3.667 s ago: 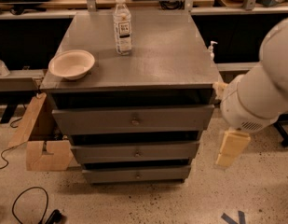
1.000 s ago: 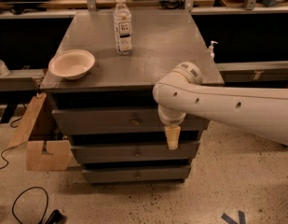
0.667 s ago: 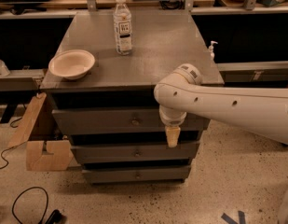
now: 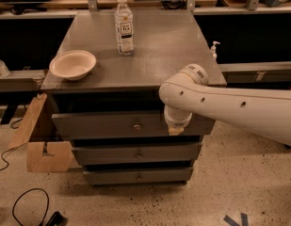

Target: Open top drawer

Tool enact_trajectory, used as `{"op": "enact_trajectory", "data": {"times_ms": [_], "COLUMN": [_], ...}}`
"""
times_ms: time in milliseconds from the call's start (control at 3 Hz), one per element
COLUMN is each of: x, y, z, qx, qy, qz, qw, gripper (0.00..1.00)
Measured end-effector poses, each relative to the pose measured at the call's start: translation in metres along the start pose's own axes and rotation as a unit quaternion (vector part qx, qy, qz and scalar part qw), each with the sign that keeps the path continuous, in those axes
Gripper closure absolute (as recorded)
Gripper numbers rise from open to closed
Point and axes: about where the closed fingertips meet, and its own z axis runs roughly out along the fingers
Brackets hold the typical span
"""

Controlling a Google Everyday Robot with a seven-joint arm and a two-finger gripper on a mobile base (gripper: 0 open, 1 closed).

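The grey cabinet (image 4: 159,46) has three drawers. The top drawer (image 4: 98,125) is the widest, with a small round metal knob (image 4: 137,125). Its front stands slightly forward of the two below, with a dark gap above it under the tabletop. My white arm reaches in from the right. The gripper (image 4: 174,130) is at the top drawer's front, to the right of the knob and apart from it, mostly hidden behind the wrist (image 4: 179,108).
A clear water bottle (image 4: 124,25) and a beige bowl (image 4: 72,64) stand on the cabinet top. A cardboard box (image 4: 39,142) leans at the cabinet's left, with a black cable (image 4: 22,206) on the floor. A pump bottle (image 4: 213,48) stands behind at the right.
The arm swung in from the right to the drawer fronts. The gripper came down to the top drawer's front. The top drawer has come out a little.
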Motion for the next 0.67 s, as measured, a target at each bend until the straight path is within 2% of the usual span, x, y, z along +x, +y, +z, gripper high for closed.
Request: {"op": "enact_trajectory", "data": {"times_ms": [333, 667], "x": [0.0003, 0.0004], "y": [-0.0019, -0.0026], "z": [-0.0065, -0.0091], "qx": [0.000, 0.000], "qy": [0.000, 0.000], "qz": [0.000, 0.000], "qw": [1.0000, 1.0000], "gripper": [0.85, 1.00]}}
